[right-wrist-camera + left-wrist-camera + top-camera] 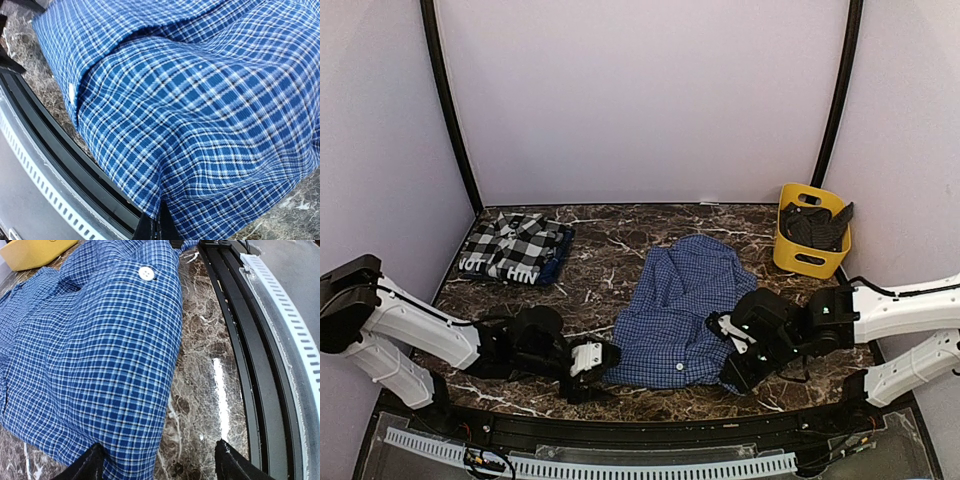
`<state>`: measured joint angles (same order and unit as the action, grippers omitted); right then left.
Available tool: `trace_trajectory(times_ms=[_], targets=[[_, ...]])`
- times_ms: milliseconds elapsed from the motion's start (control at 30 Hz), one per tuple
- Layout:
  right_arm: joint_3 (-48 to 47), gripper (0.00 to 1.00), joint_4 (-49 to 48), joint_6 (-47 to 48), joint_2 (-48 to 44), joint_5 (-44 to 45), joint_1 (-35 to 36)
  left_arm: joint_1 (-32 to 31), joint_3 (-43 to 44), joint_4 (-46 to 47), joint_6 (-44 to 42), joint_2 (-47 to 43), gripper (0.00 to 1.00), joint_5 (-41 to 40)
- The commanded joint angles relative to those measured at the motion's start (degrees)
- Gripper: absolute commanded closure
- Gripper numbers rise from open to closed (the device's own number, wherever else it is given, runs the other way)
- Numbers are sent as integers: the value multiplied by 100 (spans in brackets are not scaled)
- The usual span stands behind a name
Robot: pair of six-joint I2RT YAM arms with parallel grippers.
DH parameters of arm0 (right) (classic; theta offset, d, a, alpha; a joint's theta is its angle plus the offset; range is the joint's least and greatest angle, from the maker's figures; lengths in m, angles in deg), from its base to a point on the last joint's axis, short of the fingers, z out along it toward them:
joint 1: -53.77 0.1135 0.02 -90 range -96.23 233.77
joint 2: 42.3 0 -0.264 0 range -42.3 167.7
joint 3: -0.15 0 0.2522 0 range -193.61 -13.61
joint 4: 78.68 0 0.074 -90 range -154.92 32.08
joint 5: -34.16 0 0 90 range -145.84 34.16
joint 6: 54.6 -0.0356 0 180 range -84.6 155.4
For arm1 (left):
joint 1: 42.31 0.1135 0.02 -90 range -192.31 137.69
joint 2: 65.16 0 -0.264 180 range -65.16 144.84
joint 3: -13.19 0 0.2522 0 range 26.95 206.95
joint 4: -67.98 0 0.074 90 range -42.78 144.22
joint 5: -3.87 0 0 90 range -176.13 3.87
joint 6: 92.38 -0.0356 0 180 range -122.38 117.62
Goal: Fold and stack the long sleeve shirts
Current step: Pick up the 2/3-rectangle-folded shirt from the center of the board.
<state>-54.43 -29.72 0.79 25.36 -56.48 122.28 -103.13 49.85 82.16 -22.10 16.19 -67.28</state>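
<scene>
The blue checked long sleeve shirt [682,300] lies crumpled on the marble table, right of centre. The black-and-white plaid shirt [513,246] rests folded at the back left. My left gripper [603,357] sits low at the blue shirt's near left edge. In the left wrist view the left gripper [160,467] is open, and the blue shirt's [100,350] hem lies between its fingers on the left side. My right gripper [728,338] is at the shirt's right side. In the right wrist view the right gripper [157,225] is shut, pinching a fold of the blue shirt [200,100].
A yellow bin [790,252] with dark items inside stands at the back right. A black rail [250,365] and a white perforated strip [590,466] run along the table's near edge, close to both grippers.
</scene>
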Motion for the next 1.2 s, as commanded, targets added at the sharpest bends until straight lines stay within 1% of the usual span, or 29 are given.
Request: trace_trajectory(times_ms=[0,133,333,467,500,533,567,600,633,667,767,833,933,967,1000,1033,1133,1167], targets=[[56,100,-13,86,-223,-429,-194,-155,362,99,-598,437,25,-352],[106,100,2,134,-309,-606,-335,-297,520,306,-897,811,27,-956],[97,100,113,150,-404,-740,-562,-398,460,545,-1235,991,39,-1413],[75,100,101,172,-528,-861,-775,-429,401,612,-1247,1053,56,-1561],[74,100,101,196,-536,-879,-783,-430,401,618,-1228,1053,63,-1549],[74,100,102,203,-518,-900,-780,-431,424,590,-1176,1043,67,-1533],[78,100,102,227,-498,-925,-781,-435,447,533,-1140,992,76,-1470],[86,100,95,253,-475,-982,-782,-443,526,349,-1051,946,81,-1436],[98,100,90,262,-453,-1056,-783,-450,582,219,-1003,860,93,-1379],[124,100,84,265,-433,-1134,-772,-475,705,-83,-865,750,99,-1373],[257,100,175,205,-504,-1355,-717,-556,957,-755,-475,493,100,-1236],[335,100,343,109,-695,-1419,-635,-677,1007,-1267,-54,260,100,-1127],[442,100,497,-62,-1013,-1709,-506,-869,988,-1632,637,-170,100,-971],[459,100,527,-142,-1107,-1790,-434,-1017,1006,-1834,854,-241,100,-967],[468,100,583,-195,-1177,-1827,-346,-1102,1037,-1993,965,-353,100,-1001],[469,100,653,-237,-1219,-1835,-218,-1280,1157,-2355,1187,-390,100,-1030],[527,100,712,-341,-1252,-1931,23,-1555,1465,-3082,1637,-368,100,-983],[565,100,678,-360,-1249,-2005,87,-1661,1657,-3455,1856,-327,100,-946]])
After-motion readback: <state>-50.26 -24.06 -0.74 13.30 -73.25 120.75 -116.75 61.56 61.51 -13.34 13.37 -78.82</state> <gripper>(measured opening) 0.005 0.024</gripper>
